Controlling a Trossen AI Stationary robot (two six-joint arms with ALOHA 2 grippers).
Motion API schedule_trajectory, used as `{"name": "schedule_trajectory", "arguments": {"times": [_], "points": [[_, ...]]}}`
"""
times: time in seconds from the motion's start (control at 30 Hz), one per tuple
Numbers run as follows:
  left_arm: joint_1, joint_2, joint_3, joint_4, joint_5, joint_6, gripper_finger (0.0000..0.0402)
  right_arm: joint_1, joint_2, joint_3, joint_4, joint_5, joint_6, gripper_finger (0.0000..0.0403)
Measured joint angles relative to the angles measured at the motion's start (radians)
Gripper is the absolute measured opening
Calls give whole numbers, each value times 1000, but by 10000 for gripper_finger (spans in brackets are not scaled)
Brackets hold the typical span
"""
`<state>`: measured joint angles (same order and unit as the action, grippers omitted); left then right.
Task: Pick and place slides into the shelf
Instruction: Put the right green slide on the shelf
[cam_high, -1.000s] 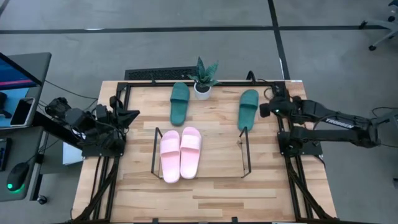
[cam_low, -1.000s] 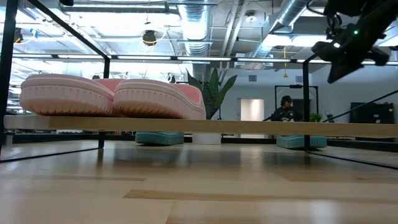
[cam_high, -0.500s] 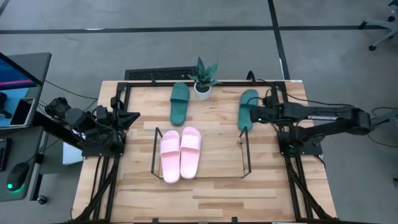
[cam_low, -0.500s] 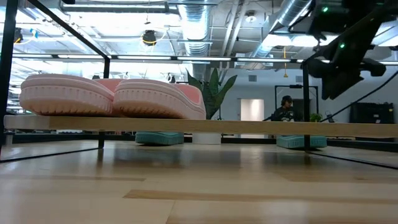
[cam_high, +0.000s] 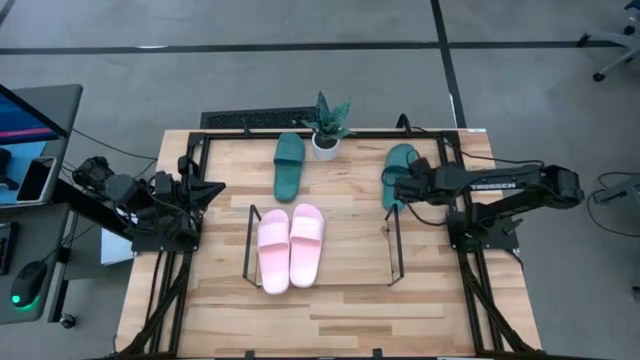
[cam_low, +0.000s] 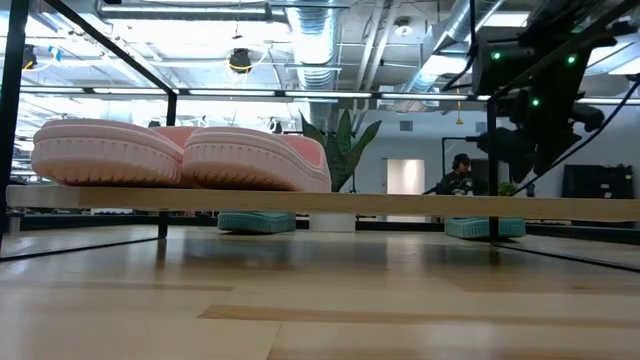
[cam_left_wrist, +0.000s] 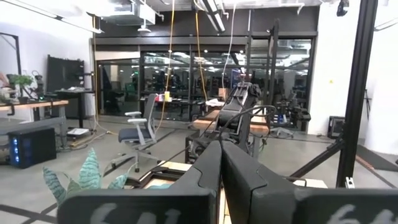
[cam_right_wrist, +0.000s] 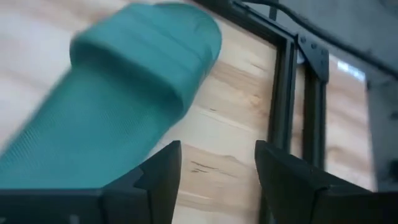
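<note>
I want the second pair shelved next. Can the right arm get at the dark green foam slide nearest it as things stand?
Probably yes. The right gripper hangs with open fingers over the dark green foam slide on the bare wooden table; nothing lies on or against the slide.

Wooden table (cam_high: 340, 310) bearing wire shelf (cam_high: 392, 262), two green slides (cam_high: 288, 165), potted plant (cam_high: 327, 127).

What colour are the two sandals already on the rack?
Pale pink sandals, seen best in the high view.
</note>
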<state>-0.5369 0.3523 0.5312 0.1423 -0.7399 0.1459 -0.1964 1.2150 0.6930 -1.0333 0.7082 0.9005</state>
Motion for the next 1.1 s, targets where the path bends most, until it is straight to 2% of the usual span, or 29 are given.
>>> {"name": "schedule_trajectory", "arguments": {"times": [0.27, 0.57, 0.7, 0.8, 0.97, 1.1], "points": [[0, -3, 0, -21, 0, 0, 0, -2, 0, 0, 59, -3, -273, 175], [0, -8, 11, -30, 0, 43, 0, 10, 0, 20, 39, -15, -281, 167], [0, -9, 47, -51, 1, 56, 0, 4, 0, 120, -76, -3, -273, 167], [0, -8, 77, -114, 5, 60, 0, -27, -15, 219, -205, 75, -230, 163], [0, -8, 95, -151, 19, 70, 0, -85, -148, 354, -326, 258, -154, 151], [0, -8, 95, -151, 18, 78, 0, -124, -387, 363, -157, 291, -191, 140]]}}
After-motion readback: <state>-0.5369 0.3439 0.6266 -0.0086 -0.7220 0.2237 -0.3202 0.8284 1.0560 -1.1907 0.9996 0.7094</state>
